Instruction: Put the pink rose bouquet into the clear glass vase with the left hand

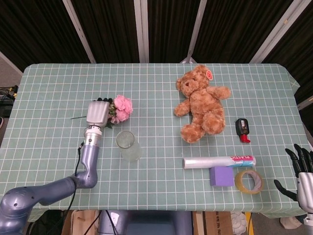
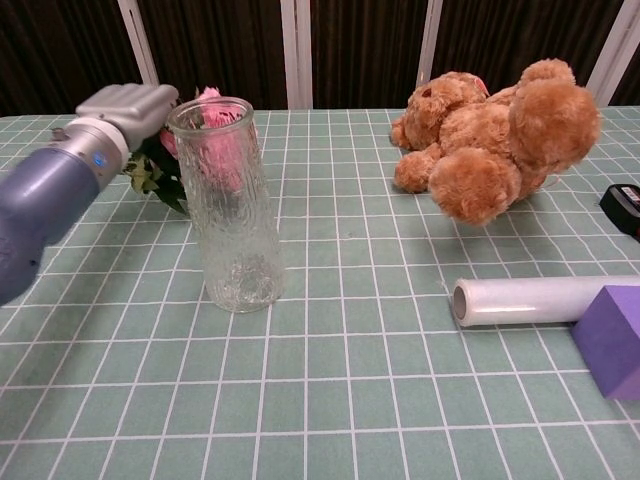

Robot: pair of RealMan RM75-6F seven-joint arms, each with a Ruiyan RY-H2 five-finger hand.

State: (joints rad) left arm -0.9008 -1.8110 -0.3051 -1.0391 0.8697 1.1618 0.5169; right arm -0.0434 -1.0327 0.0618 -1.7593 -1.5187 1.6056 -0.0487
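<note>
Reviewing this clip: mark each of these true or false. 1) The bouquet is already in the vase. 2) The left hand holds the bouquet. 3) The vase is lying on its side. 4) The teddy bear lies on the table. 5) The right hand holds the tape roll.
1) False: the pink rose bouquet is outside the clear glass vase, beyond it.
2) True: the left hand grips it.
3) False: the vase stands upright, mouth up.
4) True: the teddy bear lies on the table.
5) False: the right hand holds nothing; the tape roll lies on the table.
</note>
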